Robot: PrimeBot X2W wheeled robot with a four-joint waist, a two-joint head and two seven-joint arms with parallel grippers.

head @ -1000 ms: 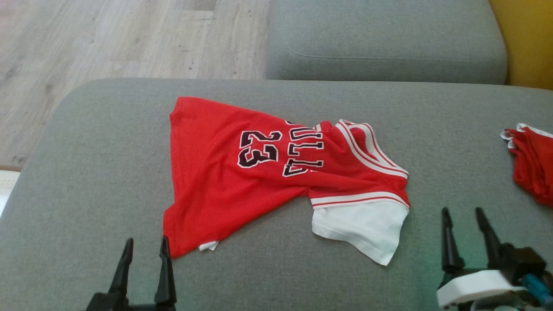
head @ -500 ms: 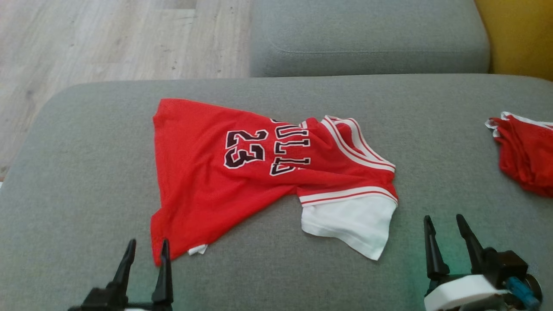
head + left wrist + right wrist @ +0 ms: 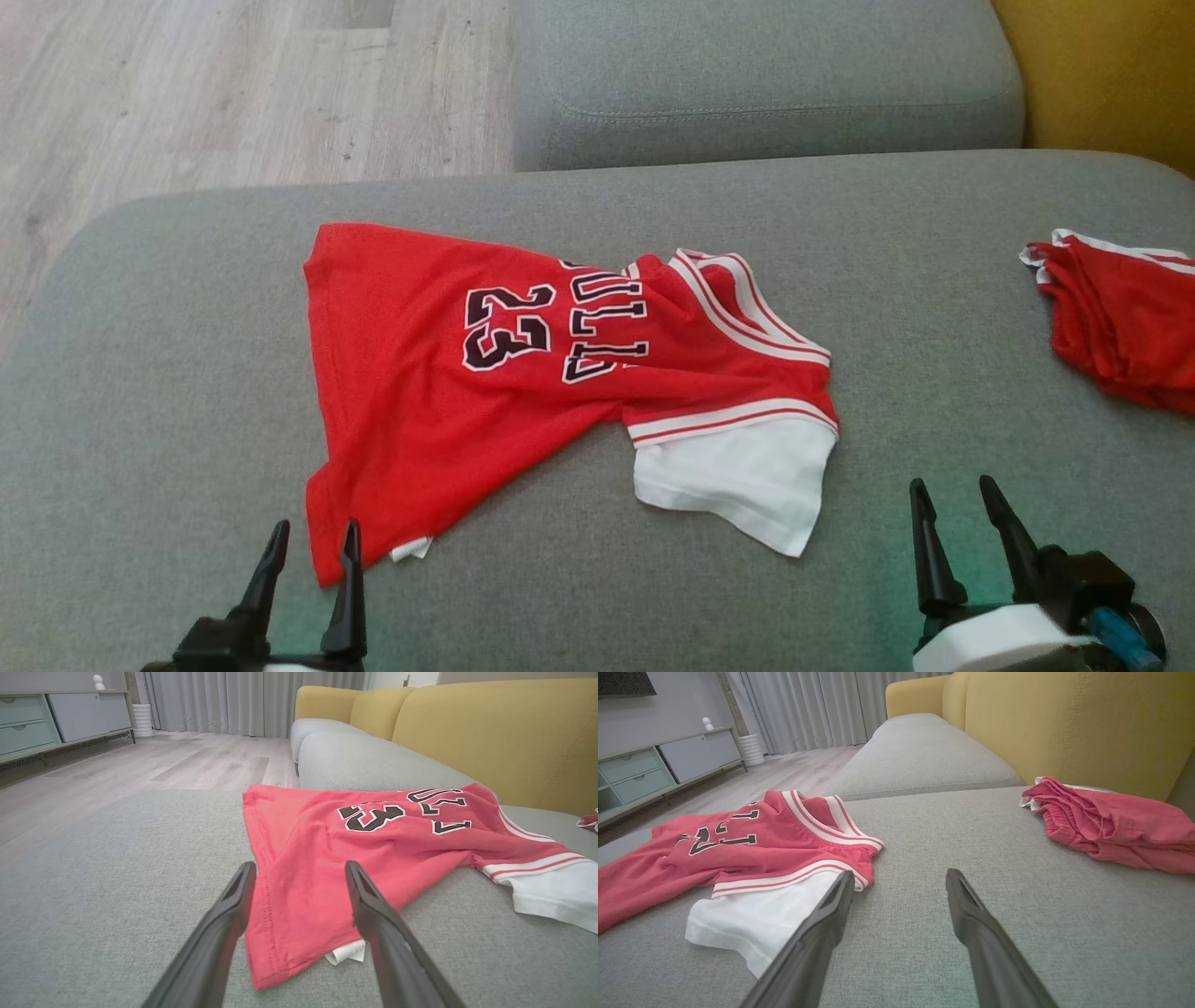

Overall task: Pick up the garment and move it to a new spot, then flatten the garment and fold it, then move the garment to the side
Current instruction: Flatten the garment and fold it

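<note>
One red jersey (image 3: 411, 401), one red bundle (image 3: 1125, 327), both on one cushion (image 3: 159, 392)

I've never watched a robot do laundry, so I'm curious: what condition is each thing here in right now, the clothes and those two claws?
Red jersey: unfolded, rumpled, lying on the grey sofa seat, white sleeve showing.
Second red garment: bunched up at the right, apart from the jersey.
Left gripper: open, empty, by the jersey's near corner.
Right gripper: open, empty, over bare seat.

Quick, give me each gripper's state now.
Left gripper: open, holding nothing, near the jersey's corner.
Right gripper: open, holding nothing.
</note>
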